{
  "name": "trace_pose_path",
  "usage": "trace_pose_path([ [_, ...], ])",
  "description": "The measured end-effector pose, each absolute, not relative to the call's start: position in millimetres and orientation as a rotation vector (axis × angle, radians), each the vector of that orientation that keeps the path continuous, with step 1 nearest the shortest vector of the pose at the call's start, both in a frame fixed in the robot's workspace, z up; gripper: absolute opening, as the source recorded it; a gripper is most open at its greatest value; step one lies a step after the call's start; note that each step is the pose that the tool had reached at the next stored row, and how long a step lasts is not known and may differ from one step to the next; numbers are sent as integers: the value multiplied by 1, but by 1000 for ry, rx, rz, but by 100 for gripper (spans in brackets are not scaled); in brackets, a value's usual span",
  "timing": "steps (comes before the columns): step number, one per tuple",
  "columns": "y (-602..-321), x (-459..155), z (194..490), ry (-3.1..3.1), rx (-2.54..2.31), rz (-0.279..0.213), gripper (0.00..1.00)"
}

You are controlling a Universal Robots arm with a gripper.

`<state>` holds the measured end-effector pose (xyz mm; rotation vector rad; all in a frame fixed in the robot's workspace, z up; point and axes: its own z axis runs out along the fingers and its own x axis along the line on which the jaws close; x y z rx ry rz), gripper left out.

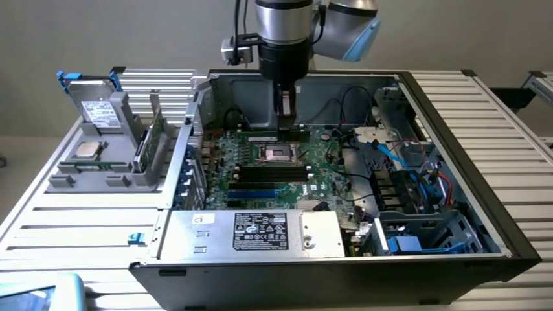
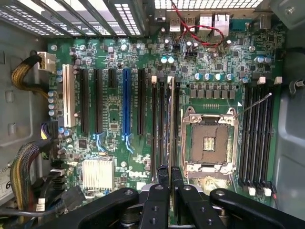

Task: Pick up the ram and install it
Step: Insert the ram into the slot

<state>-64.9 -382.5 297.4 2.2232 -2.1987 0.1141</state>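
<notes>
My gripper (image 1: 288, 128) hangs from the arm at the upper centre of the exterior view, reaching down inside the case (image 1: 484, 168) over the board (image 1: 328, 178). In the wrist view my fingers (image 2: 163, 191) stand almost together, with only a thin gap between them. The ram (image 2: 170, 124) runs on edge straight into that gap, so I seem to be pinching it by its flat sides.

In the exterior view the ram (image 1: 258, 137) shows as a pale green strip stretching from my fingertips towards the exterior view's left. It lies just above the socket (image 1: 281, 153) in that frame. It lines up with one of the slots (image 2: 157, 124) beside the socket (image 2: 209, 143), with a white latch (image 2: 170, 79) at its far end. I cannot tell whether it is seated or only resting over the slot.

Close around it are the neighbouring dark slots on either side and the socket's metal frame just beside them. A second bank of slots (image 1: 272, 172) sits on the socket's other side. Blue cables (image 1: 384, 152) lie to the exterior view's right, apart from my fingers. The power supply (image 1: 259, 232) fills the lower centre. Outside the case, at the exterior view's left, a grey holder (image 1: 65, 180) carries a card (image 1: 151, 146) and a chip (image 1: 87, 150).
</notes>
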Motion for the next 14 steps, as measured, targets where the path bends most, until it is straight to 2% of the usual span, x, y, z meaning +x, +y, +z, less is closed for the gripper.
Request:
trace_pose_path([
  [14,-386,-65,273,-2197,2222,117,14],
])
